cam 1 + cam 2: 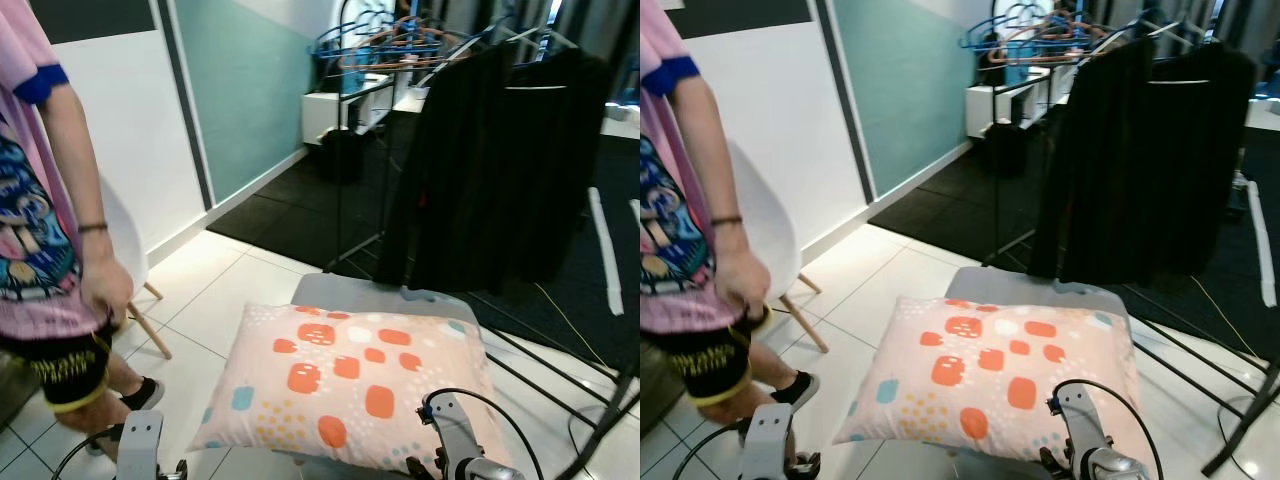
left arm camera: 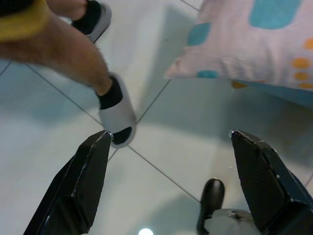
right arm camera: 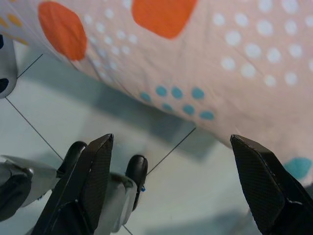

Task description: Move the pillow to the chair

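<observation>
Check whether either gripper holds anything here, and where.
Nothing is held. The left gripper and right gripper are open and empty below the pillow.

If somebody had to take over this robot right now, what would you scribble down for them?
Left gripper: open, holding nothing, low over the tiled floor near a person's foot.
Right gripper: open, holding nothing, just below the pillow's edge.
Pillow: lying flat on a grey seat straight ahead, not yet gripped.
White chair: to the robot's left, by the wall, with the person standing close in front of it.
Done: nothing yet. Left: grasp the pillow, carry it to the chair, mind the person.
</observation>
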`<state>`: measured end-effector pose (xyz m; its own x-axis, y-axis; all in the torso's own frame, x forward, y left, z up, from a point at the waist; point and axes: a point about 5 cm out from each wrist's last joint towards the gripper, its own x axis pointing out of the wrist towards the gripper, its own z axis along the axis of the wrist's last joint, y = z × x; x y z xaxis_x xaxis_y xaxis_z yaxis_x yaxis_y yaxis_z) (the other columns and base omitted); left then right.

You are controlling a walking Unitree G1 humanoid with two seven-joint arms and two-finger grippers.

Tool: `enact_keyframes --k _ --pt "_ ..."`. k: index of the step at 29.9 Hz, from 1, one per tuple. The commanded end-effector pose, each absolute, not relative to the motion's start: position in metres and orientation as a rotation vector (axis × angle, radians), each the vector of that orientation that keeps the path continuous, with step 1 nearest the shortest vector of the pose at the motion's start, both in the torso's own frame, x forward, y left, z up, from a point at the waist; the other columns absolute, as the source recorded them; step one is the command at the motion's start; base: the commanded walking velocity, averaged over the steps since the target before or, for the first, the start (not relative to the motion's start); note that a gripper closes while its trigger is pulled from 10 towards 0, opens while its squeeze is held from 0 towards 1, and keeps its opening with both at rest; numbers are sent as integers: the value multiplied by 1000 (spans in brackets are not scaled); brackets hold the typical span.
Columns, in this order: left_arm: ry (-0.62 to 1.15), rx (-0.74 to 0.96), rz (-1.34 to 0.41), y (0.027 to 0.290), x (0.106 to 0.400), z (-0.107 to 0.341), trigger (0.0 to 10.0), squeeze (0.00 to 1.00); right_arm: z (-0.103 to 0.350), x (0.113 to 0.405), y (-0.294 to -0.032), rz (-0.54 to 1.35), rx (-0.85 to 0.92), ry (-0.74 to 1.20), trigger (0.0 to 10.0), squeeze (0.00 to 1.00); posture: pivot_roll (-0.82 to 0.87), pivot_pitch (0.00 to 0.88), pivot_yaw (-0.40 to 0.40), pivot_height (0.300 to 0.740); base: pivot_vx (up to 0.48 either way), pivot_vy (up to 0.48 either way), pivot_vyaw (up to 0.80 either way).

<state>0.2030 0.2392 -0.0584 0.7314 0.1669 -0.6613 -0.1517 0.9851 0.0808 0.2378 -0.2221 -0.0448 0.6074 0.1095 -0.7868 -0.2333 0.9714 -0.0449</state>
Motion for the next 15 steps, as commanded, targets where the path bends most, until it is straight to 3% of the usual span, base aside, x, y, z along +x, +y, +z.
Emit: enact_keyframes --k 1,8,15 --pt "714 18 186 244 204 -56 10000 0 -46 236 -222 181 -138 886 10000 0 -161 10 -9 740 0 0 0" --pt "706 17 143 242 206 -55 10000 0 -44 239 -223 163 -152 875 10000 0 -172 12 -9 740 0 0 0" --pt "708 0 135 241 206 -56 10000 0 -43 241 -225 157 -171 873 10000 0 -171 10 -20 740 0 -411 0"
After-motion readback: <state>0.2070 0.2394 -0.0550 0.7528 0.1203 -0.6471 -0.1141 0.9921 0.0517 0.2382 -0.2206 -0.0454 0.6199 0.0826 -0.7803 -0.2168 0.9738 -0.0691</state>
